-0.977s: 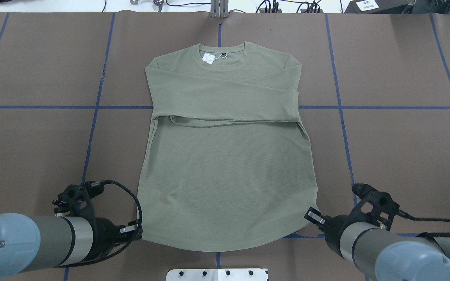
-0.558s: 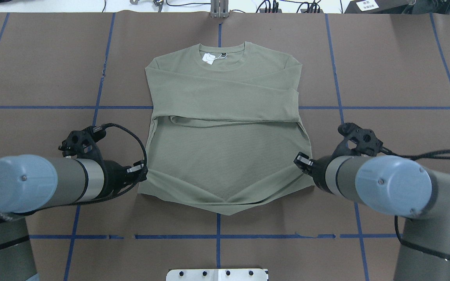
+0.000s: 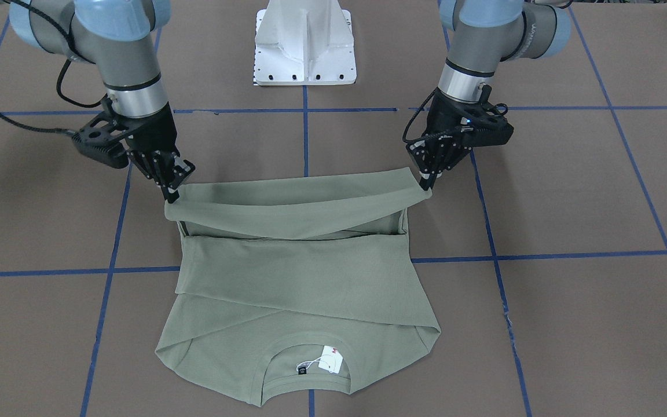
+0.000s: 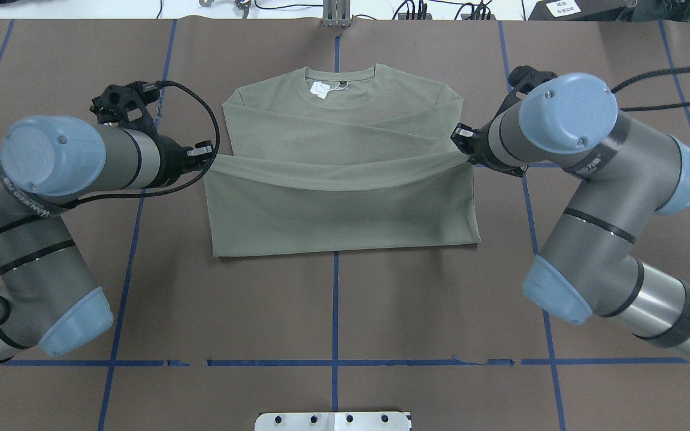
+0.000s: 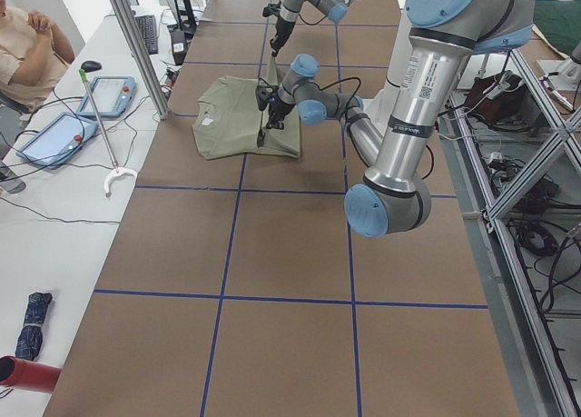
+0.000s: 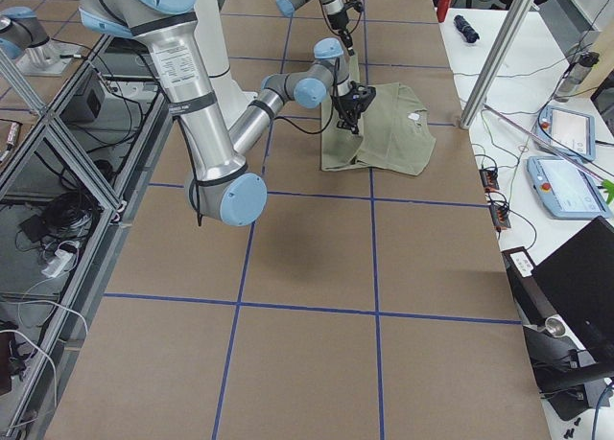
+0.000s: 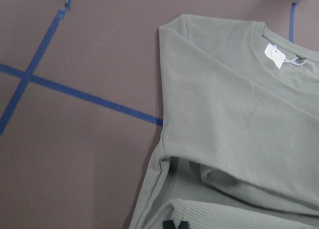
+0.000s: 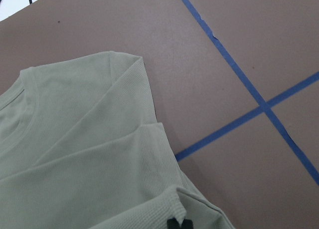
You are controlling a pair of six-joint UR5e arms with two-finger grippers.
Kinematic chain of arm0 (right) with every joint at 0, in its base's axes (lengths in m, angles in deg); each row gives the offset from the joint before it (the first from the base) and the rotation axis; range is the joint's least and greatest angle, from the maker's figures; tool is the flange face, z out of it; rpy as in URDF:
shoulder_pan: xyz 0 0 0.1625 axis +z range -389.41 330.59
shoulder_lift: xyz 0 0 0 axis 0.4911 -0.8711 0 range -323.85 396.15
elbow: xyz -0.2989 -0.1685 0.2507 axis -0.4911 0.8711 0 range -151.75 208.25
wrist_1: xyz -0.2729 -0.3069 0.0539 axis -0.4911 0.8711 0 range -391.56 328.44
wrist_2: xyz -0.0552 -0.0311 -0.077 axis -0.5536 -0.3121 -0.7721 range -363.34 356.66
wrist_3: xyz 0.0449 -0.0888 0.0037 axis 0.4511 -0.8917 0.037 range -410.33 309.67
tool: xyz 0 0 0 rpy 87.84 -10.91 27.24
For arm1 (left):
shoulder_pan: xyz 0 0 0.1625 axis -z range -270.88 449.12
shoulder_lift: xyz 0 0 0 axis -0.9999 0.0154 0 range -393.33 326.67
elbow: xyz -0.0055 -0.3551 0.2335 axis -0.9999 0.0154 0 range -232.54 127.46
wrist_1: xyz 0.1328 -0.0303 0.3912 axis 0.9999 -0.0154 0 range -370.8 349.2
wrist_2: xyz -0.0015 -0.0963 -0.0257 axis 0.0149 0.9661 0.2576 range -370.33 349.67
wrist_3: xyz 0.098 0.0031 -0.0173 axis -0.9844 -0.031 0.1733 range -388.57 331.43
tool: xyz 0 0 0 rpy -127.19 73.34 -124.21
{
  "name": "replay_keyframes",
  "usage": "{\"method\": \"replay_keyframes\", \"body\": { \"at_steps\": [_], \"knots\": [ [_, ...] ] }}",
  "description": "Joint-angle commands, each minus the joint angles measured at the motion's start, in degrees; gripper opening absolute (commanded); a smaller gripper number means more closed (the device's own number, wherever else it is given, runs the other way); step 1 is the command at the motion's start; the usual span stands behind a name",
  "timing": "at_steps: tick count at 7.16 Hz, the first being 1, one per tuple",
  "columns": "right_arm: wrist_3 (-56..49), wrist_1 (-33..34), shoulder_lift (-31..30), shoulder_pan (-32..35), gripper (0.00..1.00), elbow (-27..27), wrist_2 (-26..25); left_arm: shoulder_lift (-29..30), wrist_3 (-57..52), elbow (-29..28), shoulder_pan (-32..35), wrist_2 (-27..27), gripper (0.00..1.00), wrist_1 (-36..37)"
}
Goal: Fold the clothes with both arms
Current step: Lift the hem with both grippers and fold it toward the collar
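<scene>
The shirt point(image 4: 345, 221) lies in the middle of the counter point(image 4: 345, 311), collar point(image 4: 375, 76) toward the far edge. The left gripper point(image 4: 206, 157) and right gripper point(image 4: 463, 145) each clamp a corner of the hem point(image 4: 333, 186), holding it taut and lifted so the lower half folds squarely over the sleeves point(image 4: 345, 139).

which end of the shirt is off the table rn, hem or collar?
The hem: left gripper and right gripper pinch its corners in the air; the tagged collar lies flat.

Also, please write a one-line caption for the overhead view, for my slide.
Left gripper and right gripper each pinch a hem corner of the green shirt, its lower half lifted toward the sleeves.
</scene>
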Motion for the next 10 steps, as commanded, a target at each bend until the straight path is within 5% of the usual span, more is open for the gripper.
{"method": "replay_keyframes", "body": {
  "at_steps": [1, 5, 10],
  "knots": [
    [-3.2, -2.5, 7.4, 4.2, 0.0, 12.7, 2.5, 3.6, -3.8, -5.7, 3.1, 0.4, 0.0, -0.3],
    [-5.0, -18.8, 14.8, 6.4, 0.0, 34.8, 2.4, 13.0, -3.7, -34.4, 4.2, -0.9, 0.0, -24.1],
    [-5.4, -20.3, 17.6, 7.9, 0.0, 42.2, 2.0, 13.5, -4.3, -39.2, 4.9, -2.9, 0.0, -28.7]
  ]
}}
